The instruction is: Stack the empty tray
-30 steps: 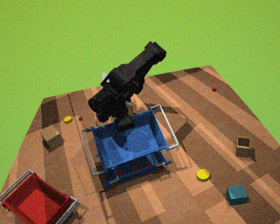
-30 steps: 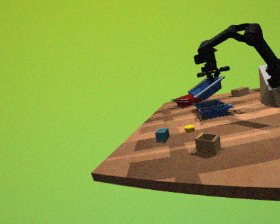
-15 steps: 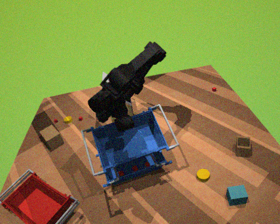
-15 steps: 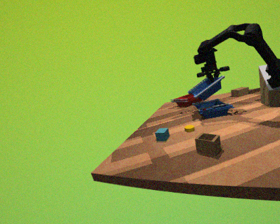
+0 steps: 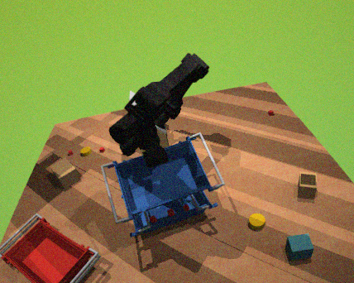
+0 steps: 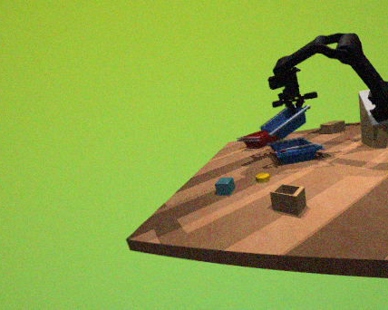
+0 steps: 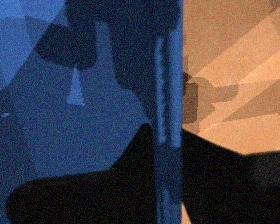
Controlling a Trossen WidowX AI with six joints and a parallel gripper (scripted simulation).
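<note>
My gripper (image 5: 155,159) (image 6: 295,108) (image 7: 154,130) is shut on a side wall of the empty blue tray (image 5: 162,186) (image 6: 284,123) (image 7: 91,135). That tray hangs in the air above the loaded tray, clearly tilted, its far side lower in the exterior view. Its own wire bars (image 5: 109,192) (image 5: 212,159) stick out at its ends. The loaded blue tray (image 5: 176,220) (image 6: 295,157) stands on the table. Small red blocks (image 5: 171,213) show along its near side. Parts of its two bars (image 5: 145,221) (image 5: 198,201) show across its top; the rest is hidden.
A red tray (image 5: 50,256) (image 6: 257,140) stands at the left. A teal cube (image 5: 299,247) (image 6: 225,186), a yellow disc (image 5: 257,221) (image 6: 262,178) and an open box (image 5: 307,186) (image 6: 288,199) lie to the right. A wooden block (image 5: 64,171) (image 6: 333,127) lies at the back left.
</note>
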